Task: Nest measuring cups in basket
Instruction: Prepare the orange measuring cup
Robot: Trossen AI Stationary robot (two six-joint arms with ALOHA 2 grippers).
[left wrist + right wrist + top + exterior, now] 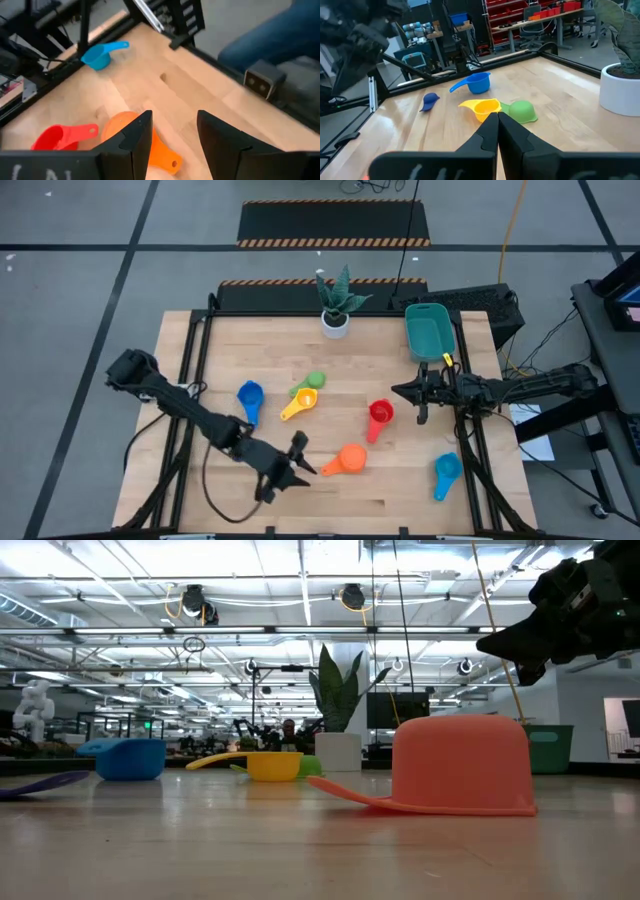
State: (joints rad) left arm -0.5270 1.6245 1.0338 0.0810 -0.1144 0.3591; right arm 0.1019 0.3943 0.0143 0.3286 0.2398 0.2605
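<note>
Since the teal basket sits at the far right corner of the table with nothing visible inside it, I'd judge the nesting as not started: every cup I can find lies loose on the wood.

Cups, biggest first:
- orange cup: upside down near the front centre, handle slanting up off the table
- red cup: right of centre
- blue cup: left of centre
- light blue cup: front right, near the table edge
- yellow cup and green cup: touching or nearly so, mid table
- small dark blue cup: only seen clearly in the right wrist view

Left gripper: just beside the orange cup on its left, fingers parted, nothing between them. It's lined up over the orange handle, no contact as far as I can see.
Right gripper: hovers below the basket and above the red cup, fingers pressed together, empty.

Hard to tell:
- basket floor, partly in shade from above
- the dark blue cup in the top view, likely hidden by the left arm
- whether yellow and green actually overlap
</note>
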